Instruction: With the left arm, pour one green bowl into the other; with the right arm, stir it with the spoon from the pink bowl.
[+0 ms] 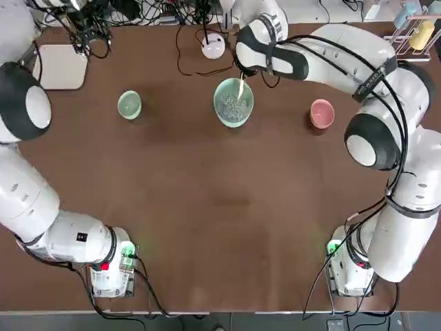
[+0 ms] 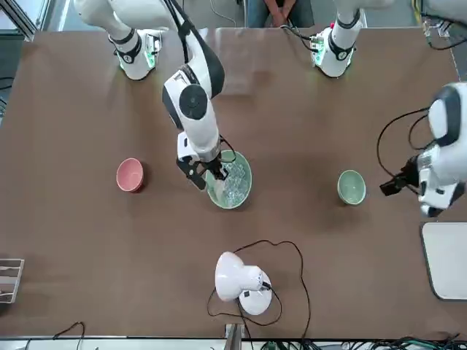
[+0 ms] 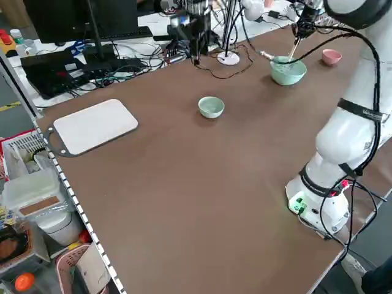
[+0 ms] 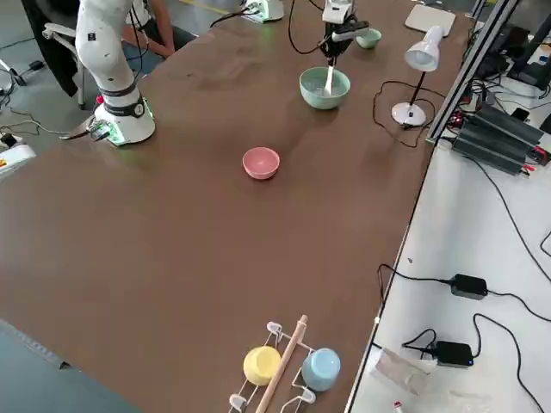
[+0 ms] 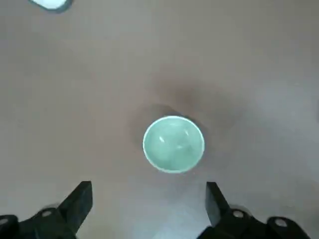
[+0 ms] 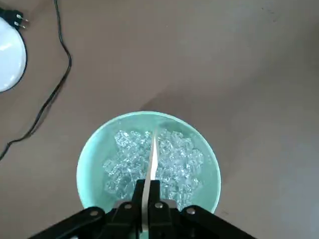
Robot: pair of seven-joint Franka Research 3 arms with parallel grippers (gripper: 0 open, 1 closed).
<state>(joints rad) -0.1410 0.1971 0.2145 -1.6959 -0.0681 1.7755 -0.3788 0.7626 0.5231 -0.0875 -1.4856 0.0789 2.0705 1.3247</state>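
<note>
The small green bowl (image 1: 129, 105) (image 5: 173, 144) stands upright on the brown table, left of centre, and looks empty. My left gripper (image 5: 148, 188) hovers above it, open, with nothing between its fingers. The large mint-green bowl (image 1: 216, 103) (image 6: 99, 137) at the table's middle holds greyish-white bits. My right gripper (image 1: 242, 72) (image 6: 148, 191) is over its far rim, shut on the spoon (image 6: 153, 159) (image 4: 330, 79), whose tip dips into the bits. The pink bowl (image 1: 321, 114) (image 2: 130, 175) stands empty to the right.
A white desk lamp (image 1: 213, 45) with its black cord sits just beyond the large bowl. A white board (image 1: 60, 67) lies at the far left corner. A rack with yellow and blue cups (image 4: 284, 366) stands at the table's right edge.
</note>
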